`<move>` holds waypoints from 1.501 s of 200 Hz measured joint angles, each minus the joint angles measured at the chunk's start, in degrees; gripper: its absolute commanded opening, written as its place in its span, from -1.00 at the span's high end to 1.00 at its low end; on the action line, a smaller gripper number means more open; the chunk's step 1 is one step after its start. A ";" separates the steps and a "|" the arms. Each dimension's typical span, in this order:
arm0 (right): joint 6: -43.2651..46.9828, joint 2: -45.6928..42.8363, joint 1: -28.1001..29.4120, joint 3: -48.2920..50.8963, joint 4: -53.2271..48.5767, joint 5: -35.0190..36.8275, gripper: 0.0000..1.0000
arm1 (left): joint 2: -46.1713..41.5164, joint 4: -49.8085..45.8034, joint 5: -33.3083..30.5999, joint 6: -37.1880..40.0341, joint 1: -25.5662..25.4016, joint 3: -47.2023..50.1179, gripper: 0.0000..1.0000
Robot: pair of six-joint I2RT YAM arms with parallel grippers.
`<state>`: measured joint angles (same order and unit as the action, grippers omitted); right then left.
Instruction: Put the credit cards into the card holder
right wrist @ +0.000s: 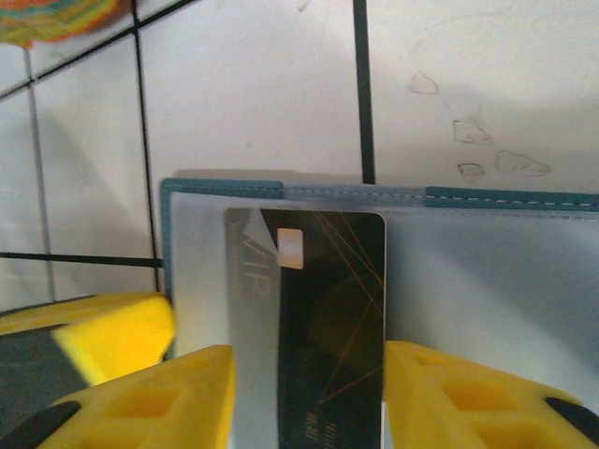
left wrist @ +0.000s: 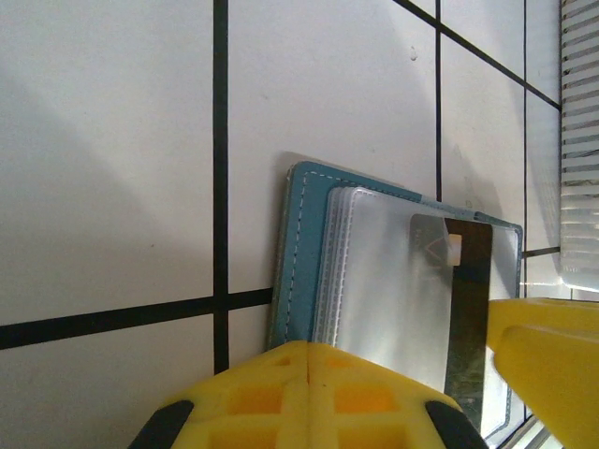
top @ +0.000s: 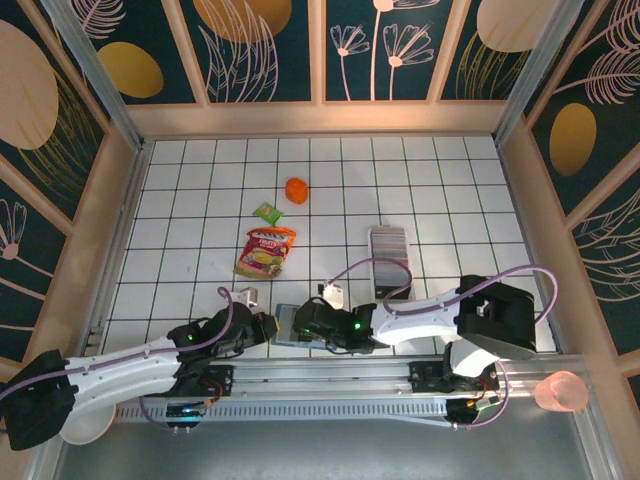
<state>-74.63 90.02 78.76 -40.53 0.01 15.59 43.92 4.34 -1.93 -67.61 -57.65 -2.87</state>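
Top external: card holder on white gridded table, floral walls.

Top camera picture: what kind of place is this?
Likely a robot test booth: a white gridded table, flower-painted wall panels around it, and a left arm and right arm on a metal rail.

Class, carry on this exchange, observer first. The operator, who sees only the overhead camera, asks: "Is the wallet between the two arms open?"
Observer: Yes. The wallet lies open, with its clear sleeves facing up.
Operator: Where is the card?
Observer: A dark card with a chip is partly tucked into one of those sleeves, between the parted jaws of the right gripper.
Operator: And the left gripper?
Observer: The left gripper has its jaws shut, at the wallet's edge.
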 measured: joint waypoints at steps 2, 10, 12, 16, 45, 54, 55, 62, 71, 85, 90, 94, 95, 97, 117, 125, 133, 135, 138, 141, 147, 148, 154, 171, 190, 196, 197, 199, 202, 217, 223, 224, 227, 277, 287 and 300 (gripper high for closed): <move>0.13 0.26 0.00 -0.20 -0.20 0.00 0.16 | 0.00 0.00 0.00 0.00 0.00 0.00 0.96; 0.31 1.27 -0.02 -1.14 -0.83 0.02 0.17 | 0.00 0.00 0.00 0.00 0.00 0.00 0.96; 0.37 1.49 -0.02 -1.31 -0.92 0.02 0.17 | 0.00 0.00 0.00 0.00 0.00 0.00 0.96; 0.42 2.08 0.00 -1.90 -1.11 0.02 0.16 | 0.00 -0.02 0.00 -0.02 0.00 0.00 0.97; 1.42 5.44 0.00 -6.16 -1.46 0.00 0.16 | 0.00 -0.04 0.00 -0.15 0.00 0.00 0.98; 1.92 6.01 -0.02 -6.97 -1.60 0.00 0.16 | 0.00 -0.09 -0.02 -0.17 0.00 0.02 0.98; 1.95 6.03 -0.02 -7.02 -1.60 0.02 0.16 | 0.00 -0.09 -0.02 -0.17 0.00 0.02 0.98; 2.27 6.23 -0.02 -7.37 -1.64 0.00 0.16 | 0.00 -0.07 0.00 -0.17 0.00 0.04 0.98; 2.54 6.40 -0.02 -7.74 -1.84 -0.02 0.16 | 0.00 -0.07 0.00 -0.17 0.00 0.11 0.99; 2.73 6.49 -0.02 -8.20 -2.56 0.00 0.11 | -0.04 -0.07 0.00 -0.17 0.00 0.11 0.99; 2.75 6.47 -0.02 -8.35 -2.97 0.02 0.10 | -0.11 -0.07 0.02 -0.17 0.00 0.11 0.99; 2.75 6.49 0.00 -8.44 -3.26 0.02 0.09 | -0.17 -0.07 0.00 -0.17 0.00 0.11 0.99; 2.75 6.47 -0.02 -8.48 -3.37 0.02 0.09 | -0.17 -0.07 0.02 -0.17 0.00 0.11 0.99; 2.75 6.47 -0.02 -8.50 -3.45 0.02 0.08 | -0.22 -0.07 0.02 -0.17 0.00 0.11 0.99; 2.75 5.66 0.00 -8.46 -4.96 0.28 0.07 | -0.72 -0.09 0.02 -0.17 0.00 0.28 0.99; 2.75 5.01 0.00 -8.44 -5.73 0.52 0.10 | -0.90 -0.22 0.02 -0.17 0.00 0.33 0.98; 2.75 4.22 0.00 -8.44 -6.67 0.92 0.15 | -1.05 -0.33 0.02 -0.20 0.00 0.35 0.98; 2.80 4.04 0.00 -8.44 -6.97 0.96 0.16 | -1.05 -0.33 0.00 -0.17 0.00 0.35 0.98; 2.73 3.82 0.00 -8.44 -7.32 1.11 0.20 | -1.14 -0.35 0.02 -0.20 0.00 0.35 0.98; 2.78 3.58 0.00 -8.44 -7.65 1.18 0.25 | -1.16 -0.37 0.00 -0.20 0.00 0.35 0.98; 2.73 3.30 0.00 -8.44 -8.39 1.46 0.35 | -1.20 -0.42 0.00 -0.20 0.00 0.35 0.98; 2.84 3.28 0.00 -8.44 -8.46 1.49 0.36 | -1.20 -0.42 0.00 -0.20 0.00 0.35 0.98; 2.82 3.13 -0.02 -8.44 -9.07 1.73 0.45 | -1.20 -0.46 0.00 -0.20 0.00 0.35 0.98; 3.41 3.13 0.00 -8.44 -10.88 2.29 0.80 | -1.18 -0.50 0.02 -0.20 0.00 0.35 0.98; 3.89 3.21 0.00 -8.44 -11.74 2.40 0.90 | -1.11 -0.48 0.00 -0.20 0.00 0.35 0.98; 3.89 3.34 0.00 -8.50 -11.98 2.38 0.96 | -1.11 -0.50 0.00 -0.20 0.00 0.35 0.98; 3.91 3.43 0.00 -8.50 -12.02 2.36 0.97 | -1.09 -0.48 0.02 -0.20 0.00 0.35 0.98; 3.80 3.52 0.00 -8.52 -12.07 2.36 0.99 | -1.05 -0.48 0.00 -0.20 0.00 0.35 0.98; 4.02 3.72 0.00 -8.57 -12.17 2.34 1.00 | -1.05 -0.48 0.02 -0.17 0.00 0.35 0.97; 4.13 5.05 0.00 -8.90 -12.59 2.32 1.00 | -0.74 -0.46 0.02 -0.20 0.00 0.35 0.98; 4.24 5.62 0.00 -9.03 -12.70 2.29 1.00 | -0.63 -0.46 0.02 -0.20 0.00 0.35 0.98; 4.26 5.75 0.00 -9.05 -12.72 2.27 1.00 | -0.63 -0.46 0.02 -0.20 0.00 0.35 0.98; 4.28 5.97 0.00 -9.09 -12.72 2.23 1.00 | -0.61 -0.46 0.02 -0.20 0.00 0.35 0.98; 6.03 7.69 -0.02 -10.14 -12.37 1.49 1.00 | -0.57 -0.44 0.02 -0.20 0.00 0.35 0.98; 6.64 7.78 0.00 -10.23 -12.22 1.36 0.98 | -0.57 -0.44 0.02 -0.22 0.00 0.35 0.98; 7.21 7.78 -0.02 -10.27 -12.04 1.29 0.94 | -0.59 -0.44 0.00 -0.22 0.00 0.35 0.98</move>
<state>-67.42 97.80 78.74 -50.81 -12.03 16.88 43.33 3.90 -1.93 -67.83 -57.65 -2.52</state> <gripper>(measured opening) 0.046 0.039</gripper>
